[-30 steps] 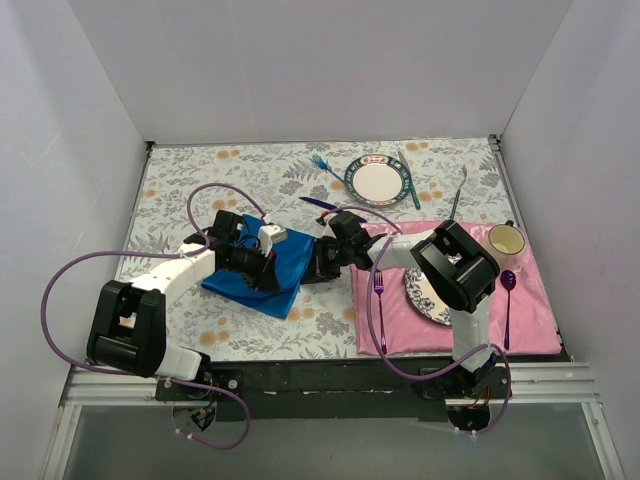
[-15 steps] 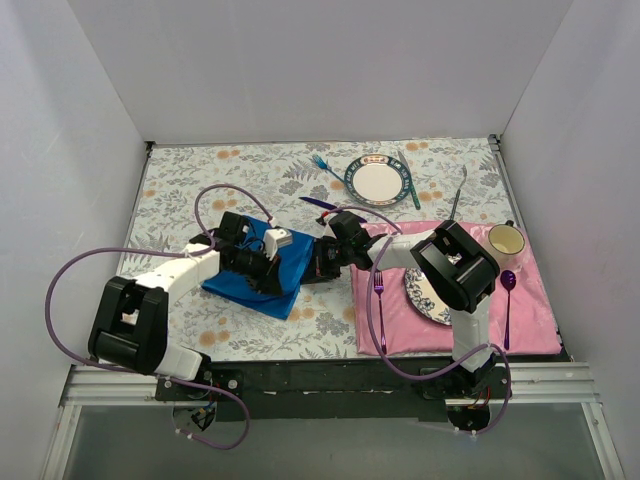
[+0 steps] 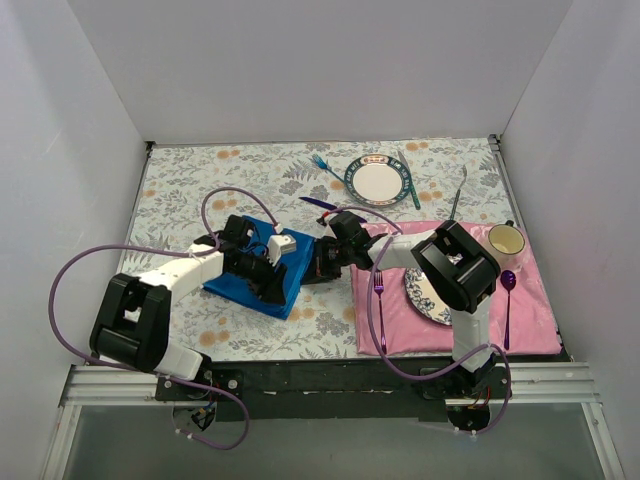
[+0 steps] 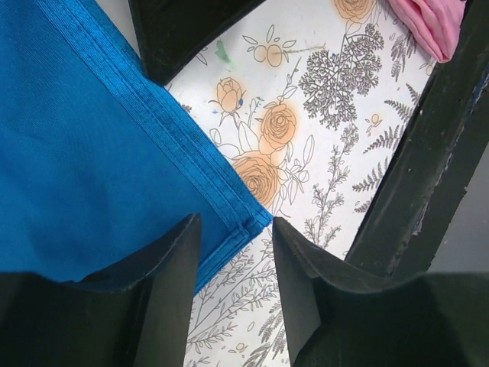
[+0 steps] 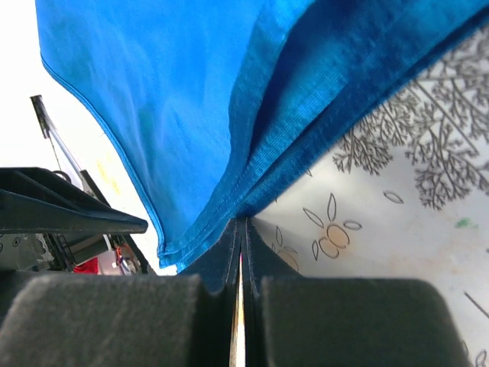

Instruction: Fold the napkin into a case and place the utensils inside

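The bright blue napkin (image 3: 252, 272) lies folded on the flowered tablecloth; it is a loose fold, not a case. My left gripper (image 3: 273, 291) hovers open over its near right corner. In the left wrist view that napkin corner (image 4: 246, 216) sits between the spread fingers of the left gripper (image 4: 235, 226), touching neither. My right gripper (image 3: 313, 267) is shut on the napkin's right edge, whose hems (image 5: 229, 191) run into the closed tips of the right gripper (image 5: 241, 223). The utensils lie far off: a light-blue fork (image 3: 322, 163) and a dark purple knife (image 3: 319, 203).
A blue-rimmed plate (image 3: 378, 181) with a teal knife (image 3: 408, 178) stands at the back. The pink placemat (image 3: 530, 320) on the right carries a patterned plate (image 3: 428, 297), a magenta fork (image 3: 379, 303), a purple spoon (image 3: 508, 298) and a yellow cup (image 3: 507, 240).
My left gripper has opened over the napkin's corner, after moving a little to the right and nearer. The right gripper has stayed shut in place.
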